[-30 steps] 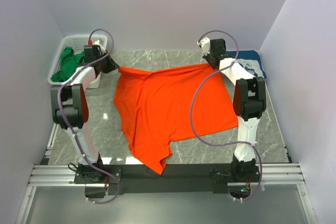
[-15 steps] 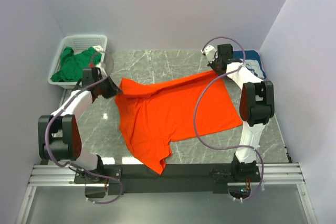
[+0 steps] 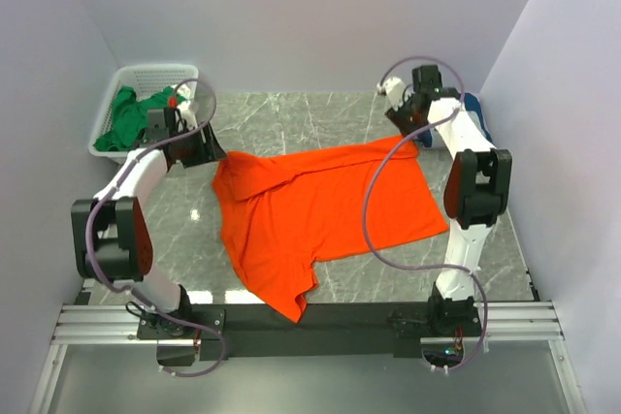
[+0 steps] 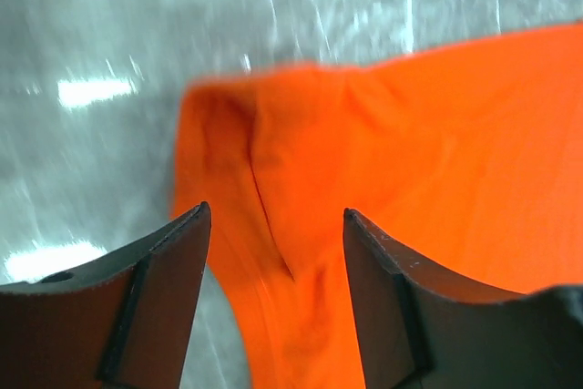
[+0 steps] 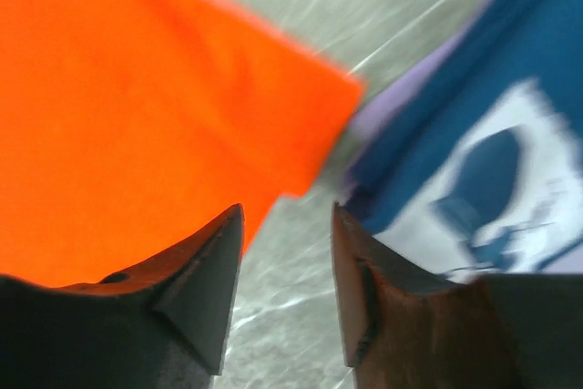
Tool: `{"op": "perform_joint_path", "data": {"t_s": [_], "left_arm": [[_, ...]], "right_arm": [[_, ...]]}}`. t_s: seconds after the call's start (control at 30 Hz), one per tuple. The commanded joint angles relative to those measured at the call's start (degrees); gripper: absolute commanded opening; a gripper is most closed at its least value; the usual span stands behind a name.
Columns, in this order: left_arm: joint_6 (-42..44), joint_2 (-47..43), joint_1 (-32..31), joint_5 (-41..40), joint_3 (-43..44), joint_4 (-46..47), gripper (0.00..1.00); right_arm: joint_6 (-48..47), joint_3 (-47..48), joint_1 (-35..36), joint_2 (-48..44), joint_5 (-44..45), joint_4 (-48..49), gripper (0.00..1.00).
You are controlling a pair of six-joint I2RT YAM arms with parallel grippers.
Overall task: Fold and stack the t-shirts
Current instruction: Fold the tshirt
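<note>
The orange t-shirt (image 3: 320,210) has dropped free, it seems, from both jaws, now spread.

The spread t-shirt (image 3: 320,210) is lying flat on the table (image 3: 291,118), reaching from one gripper to the other. Its far left corner is lying just ahead of and below the left gripper (image 4: 273,216), showing through the gap between the jaws. Behind those jaws the basket (image 3: 146,73) is sitting on the table, holding a bunched t-shirt (image 3: 131,118). The spread t-shirt's far right corner is lying just ahead of and below the right gripper (image 5: 287,211). A third t-shirt (image 5: 510,70) is lying ahead and right of its jaws, just beside that corner.
</note>
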Motion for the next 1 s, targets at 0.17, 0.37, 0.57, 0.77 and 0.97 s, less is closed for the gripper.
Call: {"op": "perform_joint_path", "data": {"t_s": [0.17, 0.37, 0.57, 0.77, 0.97], "left_arm": [[4.5, 15.3, -0.1, -2.5, 11.1, 1.0, 0.59], [5.5, 16.1, -0.3, -6.9, 9.4, -1.0, 0.51], [9.4, 20.3, -2.8, -10.8, 10.4, -5.2, 0.52], [11.8, 29.6, -2.6, -16.4, 19.4, -8.1, 0.08], [13.8, 37.7, -1.7, -20.4, 36.6, -10.9, 0.01]], "right_arm": [[8.2, 21.7, 2.0, 15.9, -0.8, -10.1, 0.38], [8.2, 19.3, 4.2, 18.4, 2.4, -8.6, 0.34], [8.5, 15.9, 4.6, 18.9, 4.6, -8.1, 0.31], [9.8, 16.9, 4.6, 20.5, 6.6, -8.4, 0.31], [12.4, 21.6, 4.8, 23.4, 10.8, -8.1, 0.31]]}}
